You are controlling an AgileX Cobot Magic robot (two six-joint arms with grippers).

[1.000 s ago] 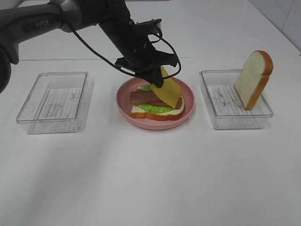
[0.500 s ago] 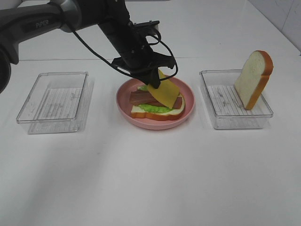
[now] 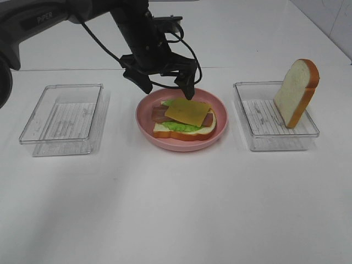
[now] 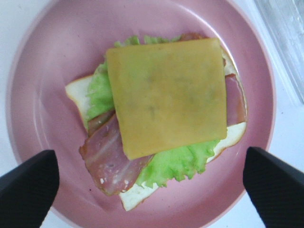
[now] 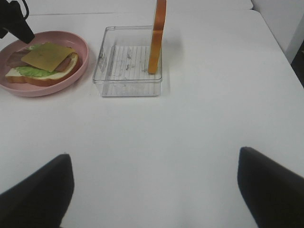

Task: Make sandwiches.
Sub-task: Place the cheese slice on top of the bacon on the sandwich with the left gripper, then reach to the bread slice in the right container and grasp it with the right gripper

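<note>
An open-faced sandwich (image 3: 184, 120) lies on the pink plate (image 3: 181, 144): a bread slice, green lettuce (image 4: 180, 161), bacon (image 4: 107, 156) and a yellow cheese slice (image 3: 188, 111) flat on top. My left gripper (image 3: 168, 91) hovers just above the plate's far side, open, with nothing between its fingers (image 4: 28, 187). The cheese (image 4: 166, 95) rests free below it. A second bread slice (image 3: 297, 92) leans upright in the right-hand tray. My right gripper (image 5: 154, 190) is open over bare table, well short of that bread slice (image 5: 156, 35), and does not show in the exterior view.
A clear tray (image 3: 63, 118) without food stands left of the plate. The clear tray (image 3: 275, 132) with the bread stands to the right of it. A wall edge shows at the far right corner of the white table (image 3: 176, 209).
The left gripper has opened and risen slightly. The cheese slice it held tilted over the plate now lies flat on the bacon. The right side has not changed.
</note>
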